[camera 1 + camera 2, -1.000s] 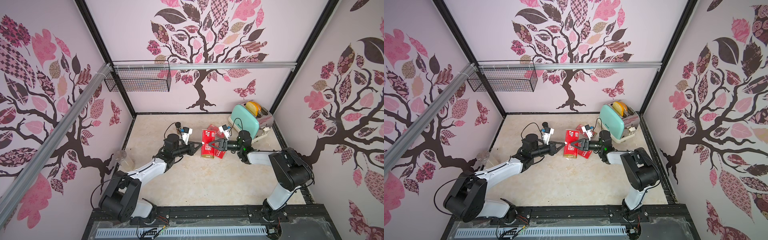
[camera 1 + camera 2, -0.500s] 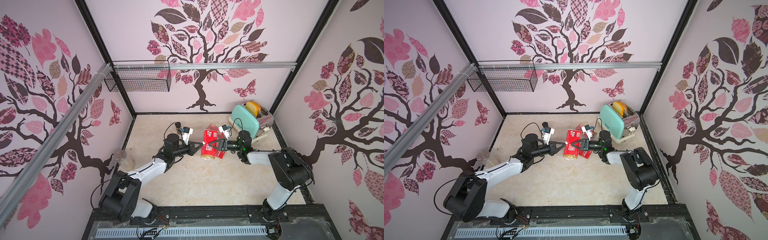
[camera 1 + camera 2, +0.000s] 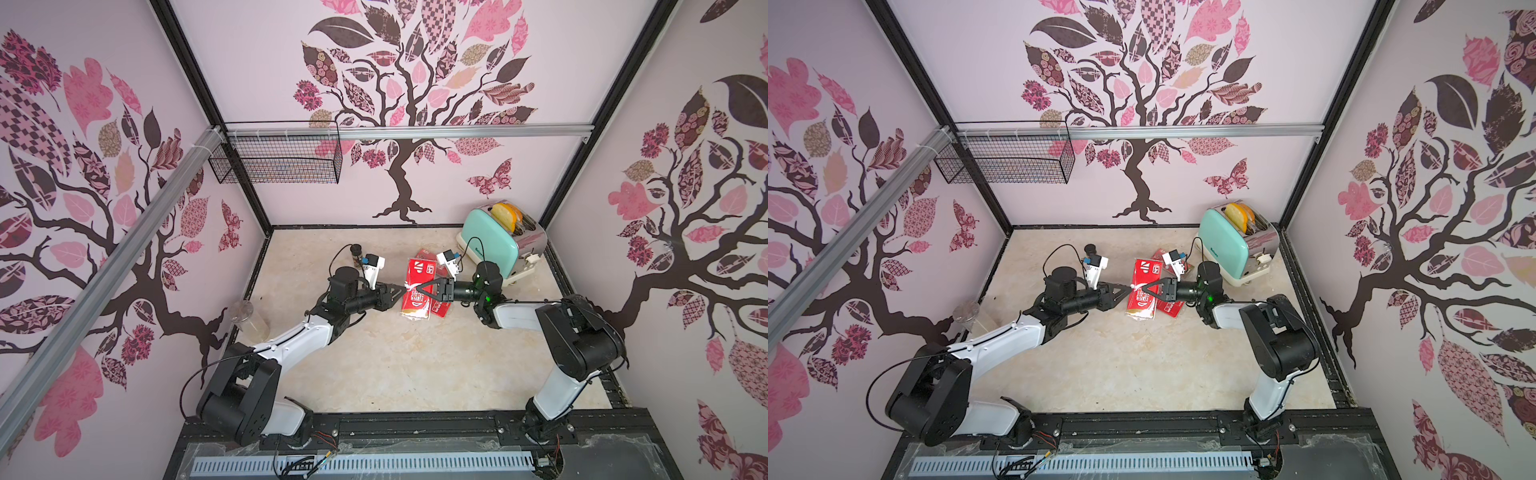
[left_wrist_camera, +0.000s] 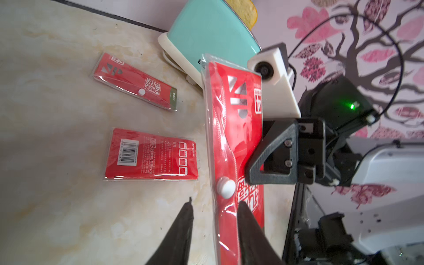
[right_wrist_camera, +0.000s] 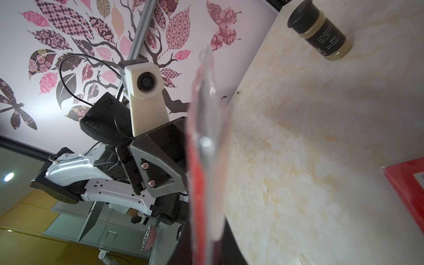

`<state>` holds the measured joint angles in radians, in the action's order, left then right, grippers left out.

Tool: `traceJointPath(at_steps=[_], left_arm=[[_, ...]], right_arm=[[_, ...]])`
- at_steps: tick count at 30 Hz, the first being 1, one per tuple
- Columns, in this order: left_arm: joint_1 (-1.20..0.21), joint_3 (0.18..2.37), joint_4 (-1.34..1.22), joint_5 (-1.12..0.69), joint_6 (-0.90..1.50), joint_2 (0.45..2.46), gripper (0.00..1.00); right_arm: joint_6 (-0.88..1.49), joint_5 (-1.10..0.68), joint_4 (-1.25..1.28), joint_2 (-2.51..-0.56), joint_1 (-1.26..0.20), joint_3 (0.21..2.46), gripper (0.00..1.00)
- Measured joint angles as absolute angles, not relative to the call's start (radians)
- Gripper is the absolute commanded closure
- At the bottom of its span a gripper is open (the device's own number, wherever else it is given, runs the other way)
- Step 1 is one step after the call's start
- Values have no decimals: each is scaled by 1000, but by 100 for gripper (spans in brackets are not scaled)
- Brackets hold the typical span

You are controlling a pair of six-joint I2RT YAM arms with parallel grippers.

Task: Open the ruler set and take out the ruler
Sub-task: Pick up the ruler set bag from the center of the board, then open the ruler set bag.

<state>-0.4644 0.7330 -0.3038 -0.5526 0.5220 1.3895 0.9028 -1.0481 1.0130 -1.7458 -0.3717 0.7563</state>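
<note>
**R jaws pinching the ruler set, L jaws spread at its edge**

Nearest you, by the left wall, a clear cup [image 3: 249,316] stands on the tabletop [image 3: 395,365], well apart from the action.

Mid-table, your two arms meet tip to tip.
- **L gripper [image 4: 215,206]:** jaws spread. In the left wrist view the pouch's long edge shows in the gap btw the fingertips. Can't tell if either pad touches the plastic.
- **R gripper [image 3: 417,287]:** jaws pressed onto the ruler set [image 4: 236,128] from the opp. side, pinching it approx. mid-length.
- **Ruler set:** a red card in a clear pouch, raised btw the two grippers w/ its printed face toward the L wrist cam. Can't tell if its low end touches the table.
- **White snap [image 4: 226,189]:** sits just ahead of the L fingertips. Can't tell if it's fastened.

Just beyond, two more red pouches lie flat on the table. One is back-up w/ a barcode [image 4: 151,154]. The other is face-up [image 4: 135,82], close to the toaster's base.

A dark-lidded jar [image 3: 355,253] stands behind the L wrist. The mint toaster [image 3: 490,245] sits in the far right corner w/ bread slices [image 3: 505,214] in its slots.

Farthest, a wire basket [image 3: 278,162] hangs on the back wall.
</note>
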Motion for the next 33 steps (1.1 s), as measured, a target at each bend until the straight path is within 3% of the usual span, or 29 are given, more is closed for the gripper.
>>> traceJointPath(at_steps=[9, 22, 33], left_arm=[[-584, 744, -171, -263, 338, 1311, 41], [-773, 872, -30, 297, 99, 1461, 41], [-797, 941, -43, 461, 33, 1557, 46]], right_arm=[[891, -991, 939, -1742, -372, 760, 86], [855, -916, 828, -1703, -362, 786, 86], [830, -901, 794, -1699, -361, 787, 86]])
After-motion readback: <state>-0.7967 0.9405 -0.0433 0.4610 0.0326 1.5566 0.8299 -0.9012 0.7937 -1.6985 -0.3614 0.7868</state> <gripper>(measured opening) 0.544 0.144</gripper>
